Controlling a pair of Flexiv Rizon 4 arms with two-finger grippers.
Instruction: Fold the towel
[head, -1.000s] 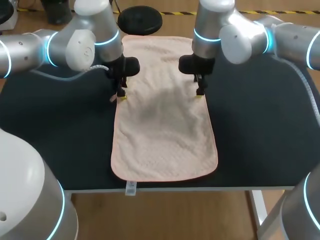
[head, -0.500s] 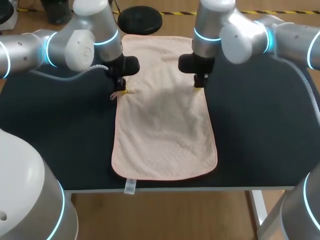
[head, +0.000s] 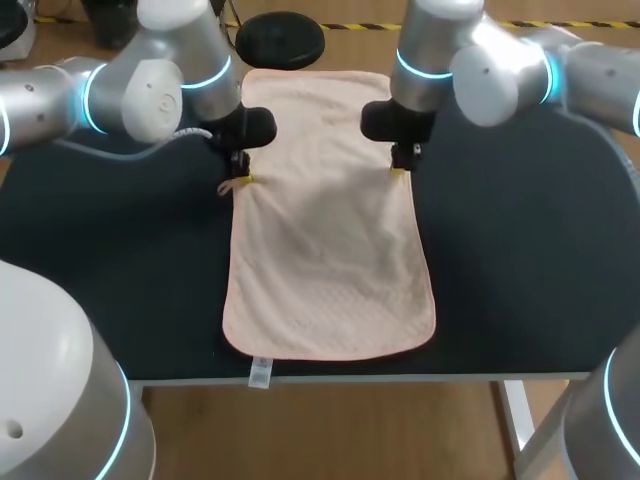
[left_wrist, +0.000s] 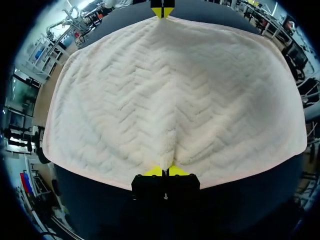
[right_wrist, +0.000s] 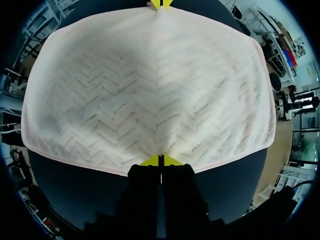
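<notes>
Towel (head: 330, 250) is pinched at its 2 long edges by jaws.

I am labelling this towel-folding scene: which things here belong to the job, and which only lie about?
Job: towel; left gripper and right gripper, each pinching a side edge.
Lying about: only the black table underneath.

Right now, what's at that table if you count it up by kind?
towel: 1
grippers: 2 (left gripper, right gripper, each pinching a long edge of the towel)
table: 1
Total: 4
</notes>
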